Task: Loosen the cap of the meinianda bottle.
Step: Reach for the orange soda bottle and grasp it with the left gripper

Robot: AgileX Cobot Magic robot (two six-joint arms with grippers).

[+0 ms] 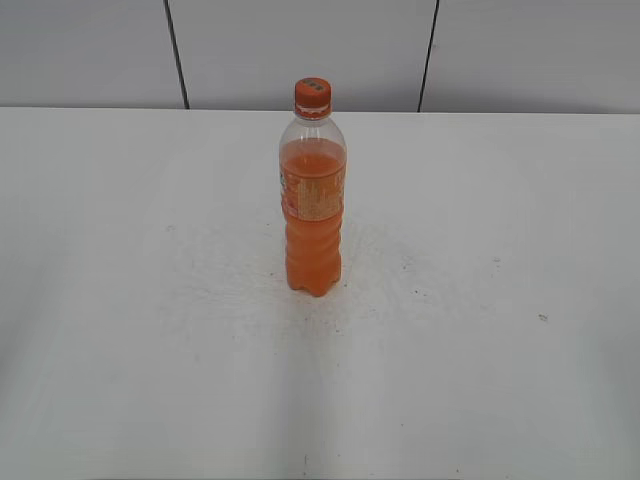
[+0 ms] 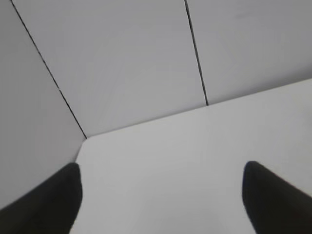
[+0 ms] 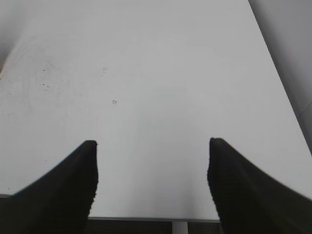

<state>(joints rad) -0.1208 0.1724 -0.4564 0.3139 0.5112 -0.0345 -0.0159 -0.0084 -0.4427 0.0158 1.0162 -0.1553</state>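
Two pincers show only in their own wrist views, and neither appears in the exterior view. Left pincer (image 2: 162,195): its dark fingers (image 2: 48,202) sit at the lower left and lower right corners of the frame, spread wide, with bare white counter (image 2: 195,156) and grey wall panels between and beyond them; it holds and touches nothing. Right pincer (image 3: 152,180): its two ribbed black fingers (image 3: 239,190) stand just as wide apart at the bottom of the frame, over the speckled counter near its front edge, also holding nothing.

In the exterior view the bottle (image 1: 313,215) stands upright near the middle of the counter, slightly above centre of the frame, partly full of orange drink. Its orange cap (image 1: 312,97) sits on the neck, against the grey wall behind.
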